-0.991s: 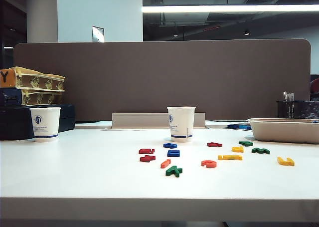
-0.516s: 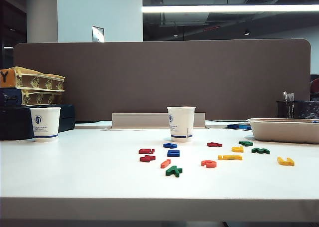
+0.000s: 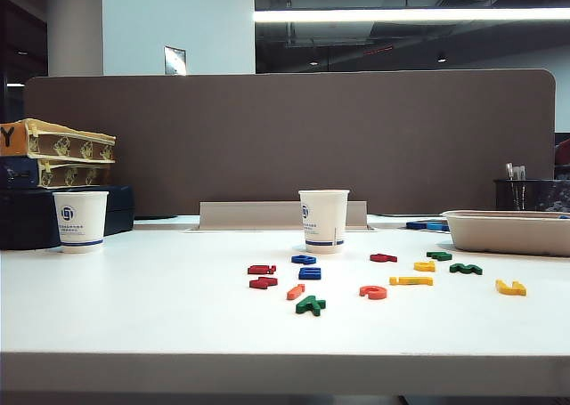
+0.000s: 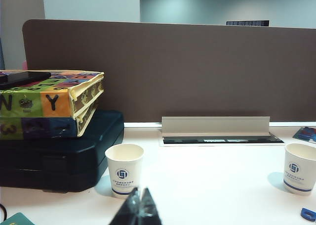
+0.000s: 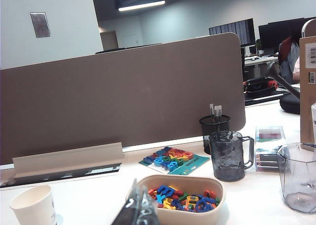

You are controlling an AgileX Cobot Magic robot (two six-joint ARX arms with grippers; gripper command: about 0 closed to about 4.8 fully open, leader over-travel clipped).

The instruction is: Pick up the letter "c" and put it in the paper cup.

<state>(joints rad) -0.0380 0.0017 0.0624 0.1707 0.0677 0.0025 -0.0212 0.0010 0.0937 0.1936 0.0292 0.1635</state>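
The letter "c" (image 3: pixel 373 291), a small orange-red open ring, lies flat on the white table (image 3: pixel 142 307) among other letters, in front and a little to the right of the paper cup (image 3: pixel 323 220). That cup stands upright at mid table, also seen in the left wrist view (image 4: pixel 299 168) and the right wrist view (image 5: pixel 33 205). Neither gripper appears in the exterior view. My left gripper (image 4: pixel 139 205) is shut and empty, high over the table near the other cup. My right gripper (image 5: pixel 139 201) is shut and empty beside the tray. The letter is in neither wrist view.
A second cup (image 3: pixel 81 220) stands far left by a dark case (image 4: pixel 59 156) with stacked boxes. Red, blue, green and yellow letters (image 3: pixel 310 305) lie scattered around the "c". A beige tray (image 5: pixel 217 205) of letters, a dark jug (image 5: pixel 229 156) and a clear container (image 5: pixel 298 178) stand at right.
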